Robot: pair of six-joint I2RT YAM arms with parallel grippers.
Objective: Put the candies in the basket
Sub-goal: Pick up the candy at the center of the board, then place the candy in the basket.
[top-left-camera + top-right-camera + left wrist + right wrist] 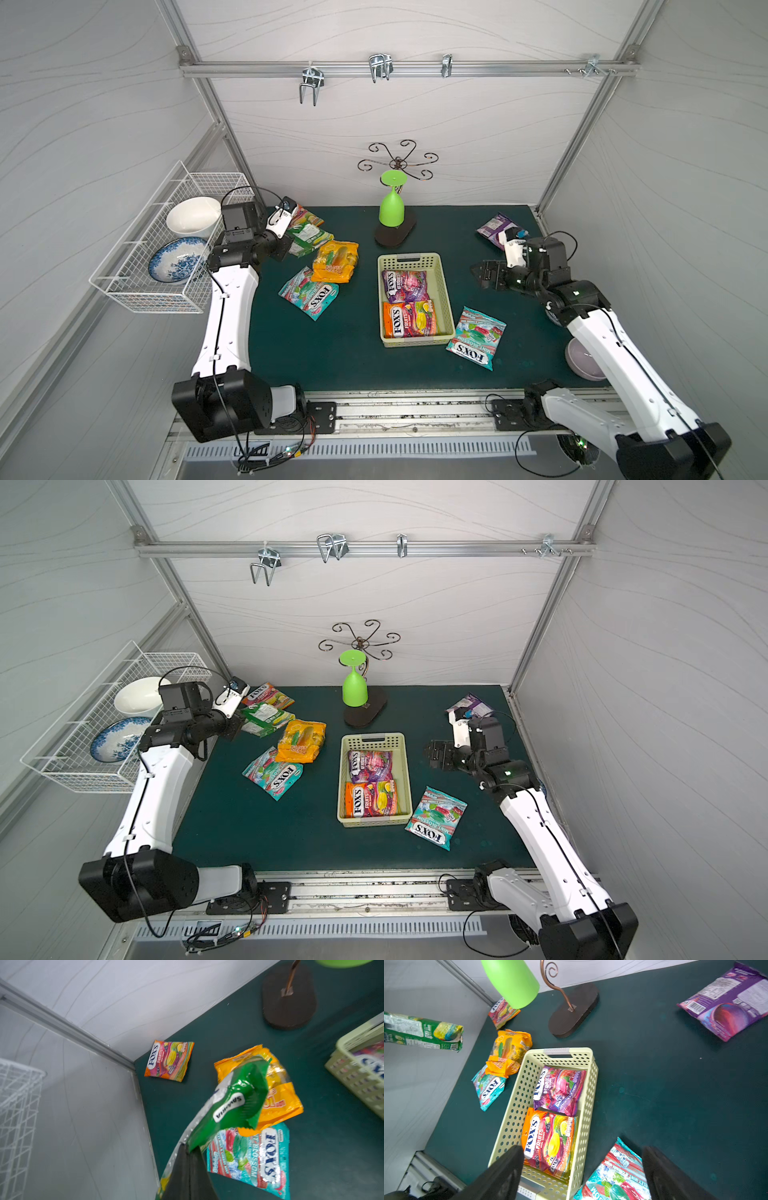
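The pale yellow-green basket (446, 299) sits mid-table and holds a purple candy bag (405, 286) and an orange one (409, 319). My left gripper (187, 1146) is shut on a green candy bag (234, 1103), which hangs above the table's far left. Below it lie a yellow-orange bag (336, 262), a teal bag (309, 293) and an orange bag (307, 216). My right gripper (582, 1148) hovers open and empty to the right of the basket, above another teal bag (476, 337). A purple bag (496, 228) lies at the far right.
A green cup (390, 205) hangs upside down on a metal stand whose dark base (395, 237) is just behind the basket. A white wire rack (137, 266) with two bowls is on the left wall. A purple bowl (582, 359) sits under my right arm.
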